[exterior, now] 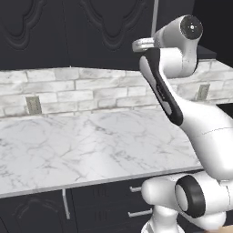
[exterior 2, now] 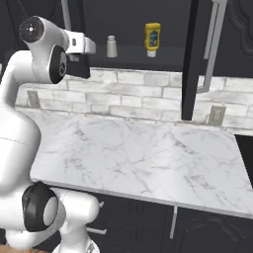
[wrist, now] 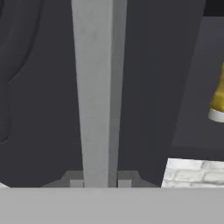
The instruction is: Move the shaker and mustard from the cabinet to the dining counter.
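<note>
Two small dark finger tips of my gripper (wrist: 100,183) sit either side of a long vertical silver bar handle (wrist: 98,87) in the hand view, one on each flank and right against it, so I read the claw as closed around that handle. The handle belongs to the black upper wall cabinet (wrist: 39,87) with curved-panel doors.

From the right base view, one door (exterior 2: 191,59) of that cabinet stands swung out edge-on toward me, and the shelf inside is exposed. On that shelf the small grey-silver cylindrical shaker (exterior 2: 111,46) with its rounded top stands upright, and well to its right stands the dull mustard-yellow squeeze bottle (exterior 2: 152,39) with a dark label, cap end down. The two are apart, not touching. A sliver of the same yellow bottle shows at the right edge of the hand view.

Below the cabinet runs a pale brick backsplash (exterior 2: 143,96) and the white grey-veined marble worktop (exterior 2: 148,158). My white arm (exterior: 182,91) reaches up from the base to the cabinet front.
</note>
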